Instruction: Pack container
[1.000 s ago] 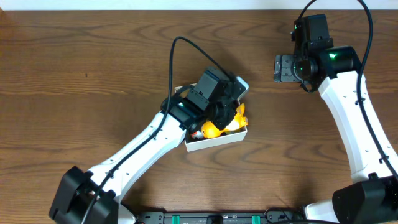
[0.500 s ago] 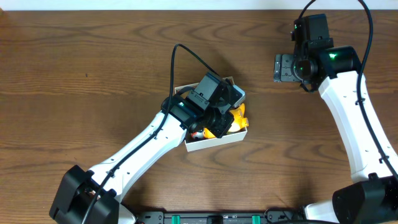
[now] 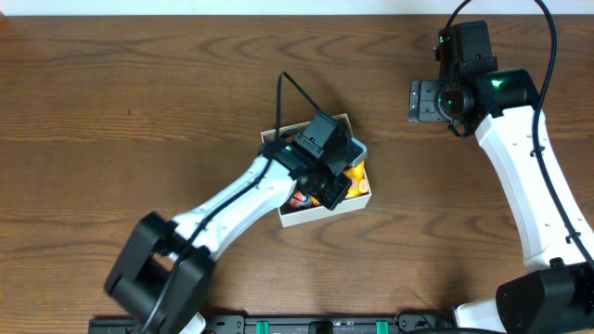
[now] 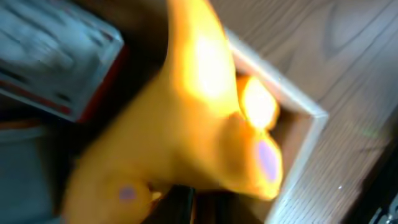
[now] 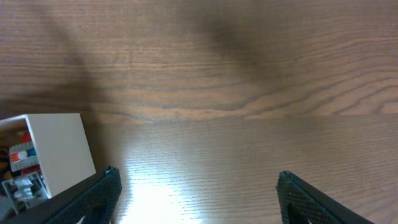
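Note:
The container, a small white box with a brown inside, sits mid-table. My left gripper is down inside it. In the blurred left wrist view a yellow toy fills the frame right against my dark fingertips, which stand close together and seem shut on it. The box's white wall is beside the toy. The yellow toy shows at the box's right side and a red toy at its front. My right gripper is open and empty, well to the right of the box.
A red, white and blue toy lies in the box next to the yellow one. The right wrist view shows the box's corner at far left, with small toys inside, and bare wood table between the open fingers.
My left gripper has moved down inside the box, and the arm has swung with it. The box has nudged slightly. The right arm has not moved.

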Action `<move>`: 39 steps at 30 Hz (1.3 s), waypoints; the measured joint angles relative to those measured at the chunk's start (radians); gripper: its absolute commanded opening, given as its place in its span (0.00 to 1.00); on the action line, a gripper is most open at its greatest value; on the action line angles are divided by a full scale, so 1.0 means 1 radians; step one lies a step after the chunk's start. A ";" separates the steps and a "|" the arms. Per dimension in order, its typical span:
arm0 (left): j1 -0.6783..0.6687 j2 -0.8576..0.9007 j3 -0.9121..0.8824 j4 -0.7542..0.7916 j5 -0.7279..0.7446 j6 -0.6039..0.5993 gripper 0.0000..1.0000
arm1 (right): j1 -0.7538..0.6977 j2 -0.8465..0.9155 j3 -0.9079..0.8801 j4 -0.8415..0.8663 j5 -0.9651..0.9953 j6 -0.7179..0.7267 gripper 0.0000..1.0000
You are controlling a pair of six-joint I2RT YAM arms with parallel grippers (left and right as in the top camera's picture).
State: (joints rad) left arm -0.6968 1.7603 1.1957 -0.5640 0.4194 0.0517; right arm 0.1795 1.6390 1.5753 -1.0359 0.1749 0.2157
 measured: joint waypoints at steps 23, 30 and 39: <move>-0.003 0.010 0.021 -0.090 -0.112 -0.003 0.08 | 0.000 0.000 0.000 0.000 0.000 0.000 0.84; -0.004 -0.145 0.021 -0.084 -0.139 -0.003 0.09 | 0.000 0.000 0.000 0.000 0.000 0.000 0.84; -0.004 -0.190 0.021 -0.020 -0.143 -0.003 0.10 | 0.000 0.000 0.000 0.000 0.000 0.000 0.84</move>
State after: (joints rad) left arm -0.7006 1.5707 1.2171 -0.5838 0.2760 0.0483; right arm 0.1795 1.6390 1.5753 -1.0355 0.1749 0.2157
